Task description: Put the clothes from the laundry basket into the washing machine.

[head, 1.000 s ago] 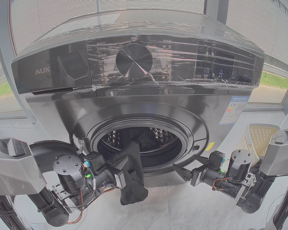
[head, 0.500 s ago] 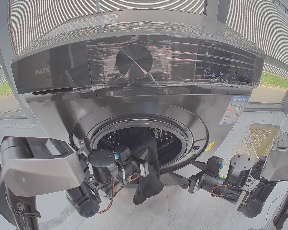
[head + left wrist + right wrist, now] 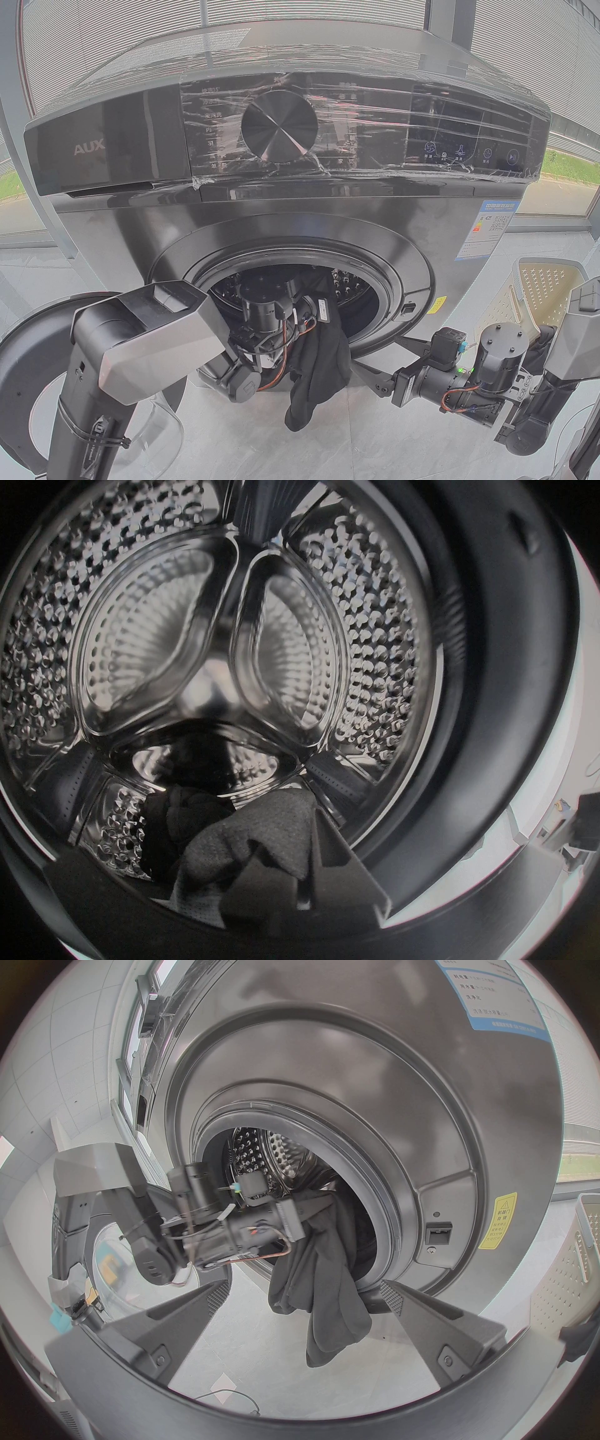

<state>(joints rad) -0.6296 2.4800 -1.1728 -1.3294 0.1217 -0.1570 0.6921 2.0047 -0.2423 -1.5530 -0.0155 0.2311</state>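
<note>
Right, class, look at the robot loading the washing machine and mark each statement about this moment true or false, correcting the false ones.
1. The left claw holds a dark garment at the mouth of the drum. True.
2. The dark garment lies wholly inside the drum. False: a long part of it hangs outside, below the opening.
3. The right claw is shut on a sock. False: it is open and empty, in front of the machine.
4. The washing machine door is open. True.
5. The laundry basket stands on the robot's left. False: it stands on the robot's right.
</note>
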